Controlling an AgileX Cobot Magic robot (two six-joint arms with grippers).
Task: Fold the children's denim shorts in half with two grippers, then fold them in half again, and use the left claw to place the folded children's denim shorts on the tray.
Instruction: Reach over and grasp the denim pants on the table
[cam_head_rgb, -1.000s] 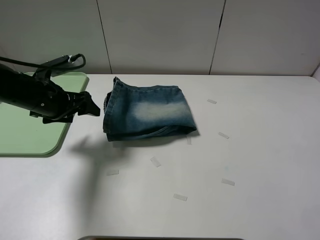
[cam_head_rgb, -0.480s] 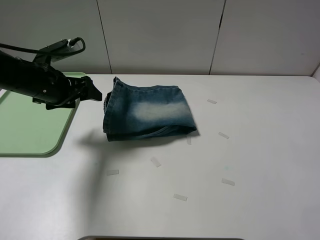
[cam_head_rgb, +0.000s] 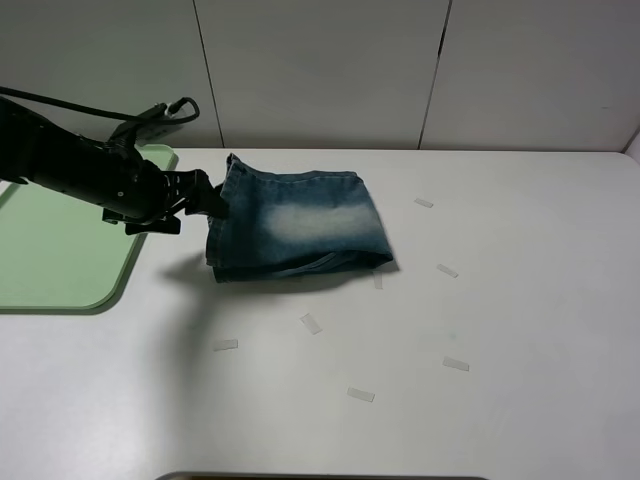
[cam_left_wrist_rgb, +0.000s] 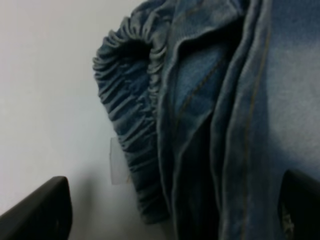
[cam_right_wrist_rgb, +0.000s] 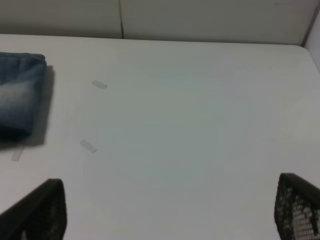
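The children's denim shorts (cam_head_rgb: 295, 225) lie folded into a compact stack on the white table, gathered waistband toward the left. My left gripper (cam_head_rgb: 213, 196) is open at that left edge. In the left wrist view its black fingertips (cam_left_wrist_rgb: 42, 210) stand wide apart, with the waistband folds (cam_left_wrist_rgb: 135, 130) between them and nothing gripped. The pale green tray (cam_head_rgb: 55, 250) lies at the left, partly under the left arm. The right gripper (cam_right_wrist_rgb: 172, 215) is outside the high view; its own camera shows it open over bare table, with the shorts (cam_right_wrist_rgb: 20, 105) far off to one side.
Several small strips of clear tape lie on the table around the shorts, such as tape (cam_head_rgb: 311, 323) in front and tape (cam_head_rgb: 447, 270) to the right. A grey panelled wall (cam_head_rgb: 320, 70) runs behind the table. A black cable (cam_head_rgb: 90, 108) trails from the left arm.
The left arm swung right from over the tray's corner until its open fingers reached the shorts' waistband edge. The shorts did not move.
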